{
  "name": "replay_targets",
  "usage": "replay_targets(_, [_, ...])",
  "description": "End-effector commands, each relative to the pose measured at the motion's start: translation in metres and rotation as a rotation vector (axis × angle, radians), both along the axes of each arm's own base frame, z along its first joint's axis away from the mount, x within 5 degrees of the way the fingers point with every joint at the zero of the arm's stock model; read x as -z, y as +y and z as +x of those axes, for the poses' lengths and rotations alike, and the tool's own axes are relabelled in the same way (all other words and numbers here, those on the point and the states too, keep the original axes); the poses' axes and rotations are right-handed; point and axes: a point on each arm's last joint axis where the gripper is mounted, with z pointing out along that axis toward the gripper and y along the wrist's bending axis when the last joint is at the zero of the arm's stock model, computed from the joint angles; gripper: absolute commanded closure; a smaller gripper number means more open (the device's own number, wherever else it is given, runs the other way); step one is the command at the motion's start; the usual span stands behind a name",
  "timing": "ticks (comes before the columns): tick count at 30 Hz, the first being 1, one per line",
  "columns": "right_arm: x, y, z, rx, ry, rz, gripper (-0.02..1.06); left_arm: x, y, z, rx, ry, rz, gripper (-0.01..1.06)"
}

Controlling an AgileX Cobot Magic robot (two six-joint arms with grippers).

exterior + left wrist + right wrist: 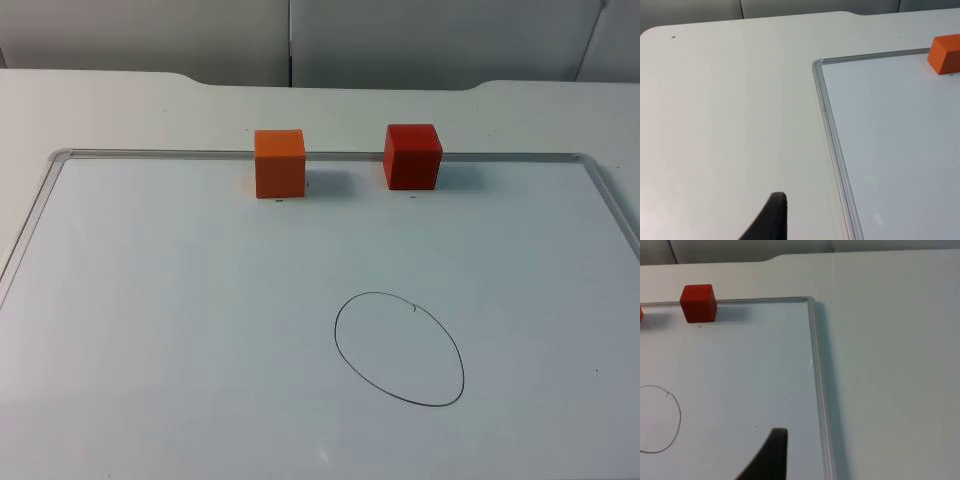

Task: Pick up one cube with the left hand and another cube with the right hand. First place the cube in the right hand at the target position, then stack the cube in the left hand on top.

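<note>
we see the orange cube (279,163) and red cube (412,156) side by side but apart at the whiteboard's (150,330) far edge, one for each arm, the drawn circle (399,348) nearer, while we cannot tell either claw's opening.

The white table (120,100) carries a framed whiteboard (200,330); on it stand an orange cube (279,163) and a red cube (412,156), well apart from either fingertip.

Left gripper (771,220): one fingertip visible, matte black, a smooth tapered blade that widens toward its base and ends in a blunt, squared tip. Right gripper (771,456): one fingertip visible, likewise matte black and tapered, with the same blunt tip. No markings or screws can be made out on either.
</note>
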Motion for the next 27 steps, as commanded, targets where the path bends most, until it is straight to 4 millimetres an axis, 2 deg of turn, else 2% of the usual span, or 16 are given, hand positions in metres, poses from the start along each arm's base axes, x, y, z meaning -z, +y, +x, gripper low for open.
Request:
replay_targets(1, [0.000,0.000,0.000,0.009,-0.011,-0.007,0.00,0.000,0.000,0.000,-0.006,-0.012,-0.007,0.00])
replay_targets(6, [-0.017,0.002,0.010,-0.043,0.017,-0.056,0.00,0.000,0.000,0.000,-0.006,-0.012,-0.007,0.00])
replay_targets(9, [-0.042,0.012,0.030,-0.178,0.001,-0.081,0.02,0.000,0.000,0.000,-0.006,-0.012,-0.007,0.00])
replay_targets(10, [-0.042,0.012,0.030,-0.178,0.001,-0.081,0.02,0.000,0.000,0.000,-0.006,-0.012,-0.007,0.00])
replay_targets(14, [-0.073,0.021,0.069,-0.284,0.011,-0.049,0.02,0.000,0.000,0.000,-0.006,-0.012,-0.007,0.00])
replay_targets(15, [-0.073,0.021,0.069,-0.284,0.011,-0.049,0.02,0.000,0.000,0.000,-0.006,-0.012,-0.007,0.00])
replay_targets(18, [-0.094,0.023,0.108,-0.303,0.068,-0.031,0.02,0.000,0.000,0.000,-0.006,-0.012,-0.007,0.00])
replay_targets(19, [-0.094,0.023,0.108,-0.303,0.068,-0.031,0.02,0.000,0.000,0.000,-0.006,-0.012,-0.007,0.00])
replay_targets(20, [-0.098,0.024,0.120,-0.318,0.086,-0.031,0.02,0.000,0.000,0.000,-0.006,-0.012,-0.007,0.00])
replay_targets(23, [-0.110,0.032,0.163,-0.378,0.155,0.001,0.03,0.000,0.000,0.000,-0.006,-0.012,-0.007,0.00])
replay_targets(24, [-0.110,0.032,0.163,-0.378,0.155,0.001,0.03,0.000,0.000,0.000,-0.006,-0.012,-0.007,0.00])
replay_targets(25, [-0.112,0.037,0.189,-0.408,0.178,-0.006,0.05,0.000,0.000,0.000,-0.006,-0.012,-0.007,0.00])
replay_targets(27, [-0.116,0.047,0.217,-0.438,0.177,-0.011,0.06,0.000,0.000,0.000,-0.006,-0.012,-0.007,0.00])
